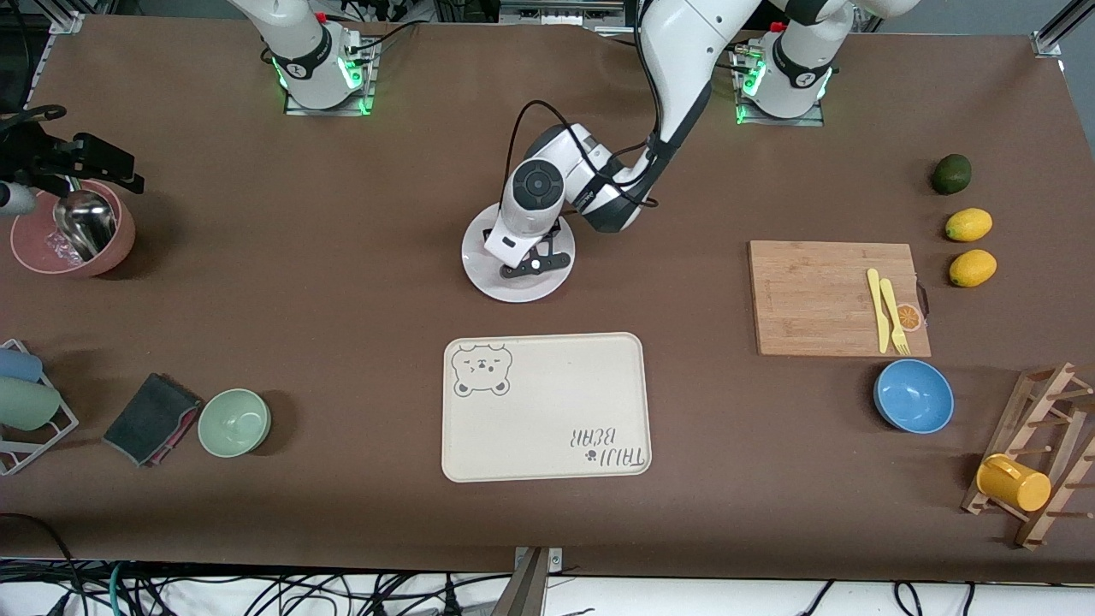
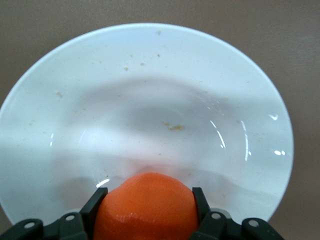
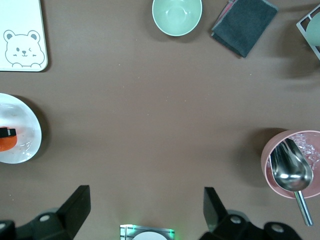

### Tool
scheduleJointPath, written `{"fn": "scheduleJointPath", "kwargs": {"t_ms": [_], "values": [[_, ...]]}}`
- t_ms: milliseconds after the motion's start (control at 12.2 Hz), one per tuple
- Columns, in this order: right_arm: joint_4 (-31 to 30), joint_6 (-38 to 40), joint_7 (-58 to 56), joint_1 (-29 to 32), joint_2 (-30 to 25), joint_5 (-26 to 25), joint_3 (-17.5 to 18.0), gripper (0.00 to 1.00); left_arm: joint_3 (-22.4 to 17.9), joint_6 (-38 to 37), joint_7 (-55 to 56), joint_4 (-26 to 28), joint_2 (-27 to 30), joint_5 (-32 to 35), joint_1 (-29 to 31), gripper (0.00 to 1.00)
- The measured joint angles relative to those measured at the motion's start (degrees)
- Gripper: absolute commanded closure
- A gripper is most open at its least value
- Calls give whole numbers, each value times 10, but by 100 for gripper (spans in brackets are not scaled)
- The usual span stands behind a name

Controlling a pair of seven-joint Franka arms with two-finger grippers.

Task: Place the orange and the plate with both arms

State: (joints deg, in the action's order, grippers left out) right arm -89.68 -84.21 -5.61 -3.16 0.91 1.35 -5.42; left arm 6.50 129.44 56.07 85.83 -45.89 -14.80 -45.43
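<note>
The white plate lies mid-table, farther from the front camera than the bear-print tray. My left gripper is low over the plate and hides the orange in the front view. In the left wrist view the left gripper is shut on the orange, a black finger on each side, just above the plate. My right gripper is open and holds nothing. It hangs high at the right arm's end of the table, by the pink bowl. Its view also shows the plate and the orange.
The cream bear-print tray lies nearer the front camera than the plate. Toward the left arm's end are a cutting board with yellow cutlery, a blue bowl, two lemons and an avocado. A pink bowl with a scoop, a green bowl and a cloth sit toward the right arm's end.
</note>
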Motion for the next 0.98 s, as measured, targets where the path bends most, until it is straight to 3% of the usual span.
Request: {"fn": "scheduleJointPath", "kwargs": {"t_ms": [327, 572, 981], "values": [[0, 0, 0, 0, 0, 0, 0, 0, -12, -6, 10, -10, -7, 33, 0, 0], [0, 0, 0, 0, 0, 0, 0, 0, -34, -81, 8, -41, 20, 48, 32, 0], [0, 0, 0, 0, 0, 0, 0, 0, -37, -278, -141, -58, 134, 49, 223, 0]]}}
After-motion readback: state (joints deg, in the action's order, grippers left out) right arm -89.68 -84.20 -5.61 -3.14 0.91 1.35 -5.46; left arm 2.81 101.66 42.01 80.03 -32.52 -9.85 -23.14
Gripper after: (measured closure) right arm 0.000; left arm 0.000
